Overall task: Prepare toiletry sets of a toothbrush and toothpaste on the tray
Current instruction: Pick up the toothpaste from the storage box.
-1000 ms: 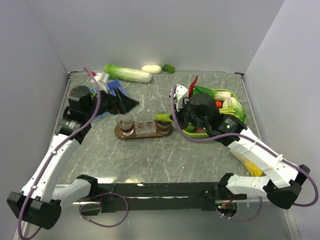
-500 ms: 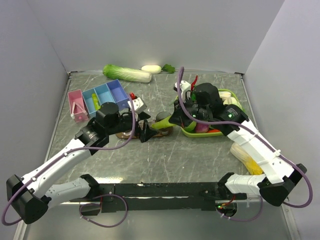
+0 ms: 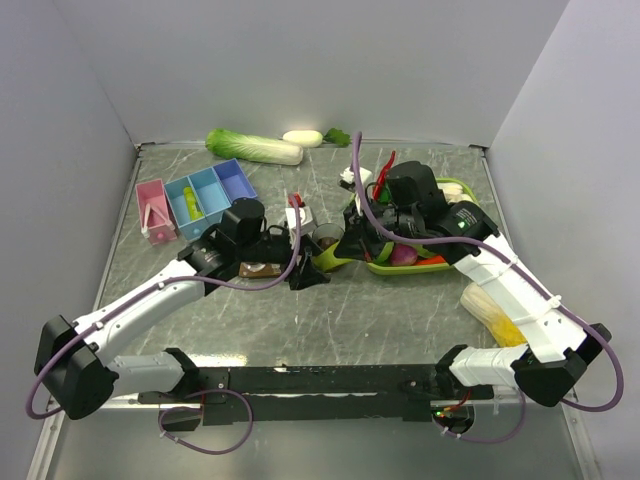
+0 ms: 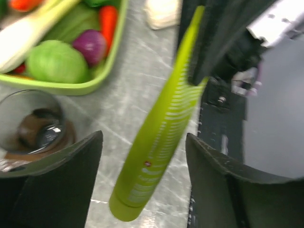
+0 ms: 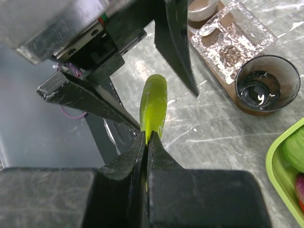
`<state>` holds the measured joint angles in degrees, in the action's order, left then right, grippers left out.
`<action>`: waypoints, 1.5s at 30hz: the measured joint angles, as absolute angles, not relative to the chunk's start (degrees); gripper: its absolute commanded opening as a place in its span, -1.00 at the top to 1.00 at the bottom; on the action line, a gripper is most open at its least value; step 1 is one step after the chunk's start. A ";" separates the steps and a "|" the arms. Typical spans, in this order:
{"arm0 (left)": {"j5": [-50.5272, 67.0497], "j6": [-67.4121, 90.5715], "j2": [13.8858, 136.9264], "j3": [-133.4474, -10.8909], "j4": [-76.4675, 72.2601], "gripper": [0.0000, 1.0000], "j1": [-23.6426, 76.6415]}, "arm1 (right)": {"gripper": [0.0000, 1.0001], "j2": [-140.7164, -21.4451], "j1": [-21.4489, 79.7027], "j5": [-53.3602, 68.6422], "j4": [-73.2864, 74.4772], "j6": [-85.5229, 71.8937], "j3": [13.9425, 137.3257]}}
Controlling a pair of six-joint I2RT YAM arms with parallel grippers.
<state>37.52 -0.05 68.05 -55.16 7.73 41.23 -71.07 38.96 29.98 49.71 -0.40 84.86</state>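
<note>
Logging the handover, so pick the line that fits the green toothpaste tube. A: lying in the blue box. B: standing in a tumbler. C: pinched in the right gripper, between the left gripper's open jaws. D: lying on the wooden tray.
C: the right gripper is shut on the toothpaste tube at its flat end, and the left gripper has its jaws apart on either side of it, gaps showing.

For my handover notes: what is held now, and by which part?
The right gripper holds the toothpaste by its thin flat tail end, jaws shut. The left gripper holds nothing; its open jaws flank the tube.
</note>
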 measured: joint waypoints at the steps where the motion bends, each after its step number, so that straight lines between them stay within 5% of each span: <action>1: 39.11 -0.01 68.25 -55.22 8.10 -0.36 41.23 | 1.00 -71.07 38.96 30.30 49.95 0.10 84.86; 15: 51.51 1.28 70.94 -56.31 9.06 0.56 41.23 | 0.96 -71.53 39.07 34.13 52.77 2.44 84.86; 21: 50.68 1.98 71.07 -56.31 9.02 0.80 41.23 | 0.53 -71.55 39.07 33.43 52.34 1.93 84.71; 25: 47.00 3.84 70.61 -56.03 8.10 0.78 41.30 | 0.04 -70.61 39.07 31.86 48.60 0.71 83.09; 29: 40.95 5.76 67.79 -53.49 5.61 0.78 41.32 | -0.19 -67.35 38.46 29.39 43.64 -1.65 79.48; 45: 34.39 11.29 62.22 -49.01 -3.27 0.70 41.32 | -0.15 -60.69 32.73 31.22 28.51 -10.66 70.87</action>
